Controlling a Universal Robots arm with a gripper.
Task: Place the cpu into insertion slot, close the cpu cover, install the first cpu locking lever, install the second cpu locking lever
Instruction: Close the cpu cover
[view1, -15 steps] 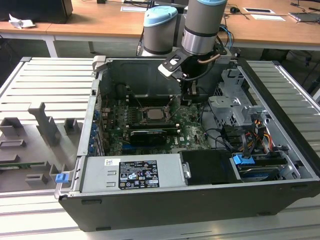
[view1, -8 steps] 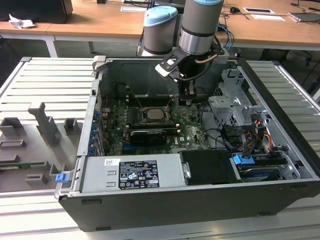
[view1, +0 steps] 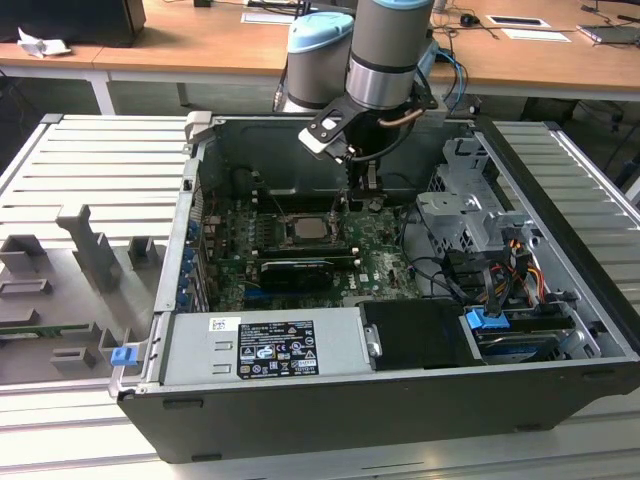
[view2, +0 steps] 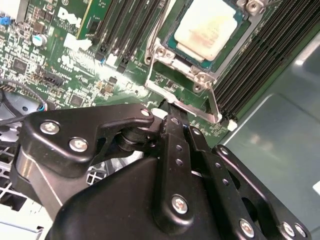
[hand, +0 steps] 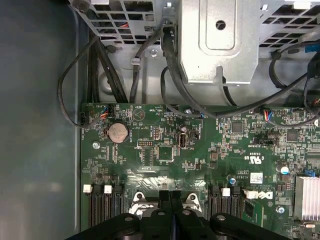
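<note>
At the insertion slot's two o'clock, exterior view, the gripper, fingers pressed together, nears the raised cpu cover; press squarely.

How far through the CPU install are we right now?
Done: the cpu lies seated, with the cpu cover still open. In hand: the shut gripper is at the raised cover, to close it. Left: both levers are still to be latched.

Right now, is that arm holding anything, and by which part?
Nothing is held. The end effector has its fingers pressed together with nothing between them, its tip beside the open metal cpu cover.
</note>
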